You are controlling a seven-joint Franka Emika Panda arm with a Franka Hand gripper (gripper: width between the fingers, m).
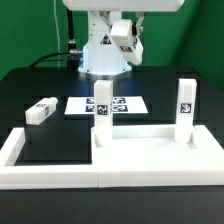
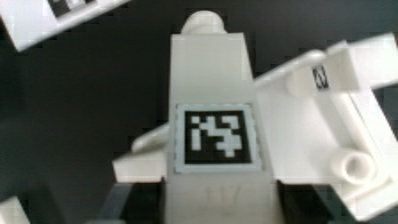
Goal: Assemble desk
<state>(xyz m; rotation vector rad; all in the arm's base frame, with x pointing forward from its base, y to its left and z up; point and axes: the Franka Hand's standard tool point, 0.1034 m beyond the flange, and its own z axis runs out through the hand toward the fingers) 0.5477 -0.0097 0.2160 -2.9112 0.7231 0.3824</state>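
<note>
Exterior view, gripper (image 1: pixel 126 42) holding leg (image 1: pixel 121 31), arm (image 1: pixel 100 50) cropped above

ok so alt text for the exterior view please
White desk tabletop at the front of a black table, two tagged white legs standing upright on it. A third leg lies loose at the exterior view's left, and behind, the robot arm holds what looks like a fourth leg in its jaws.
</note>
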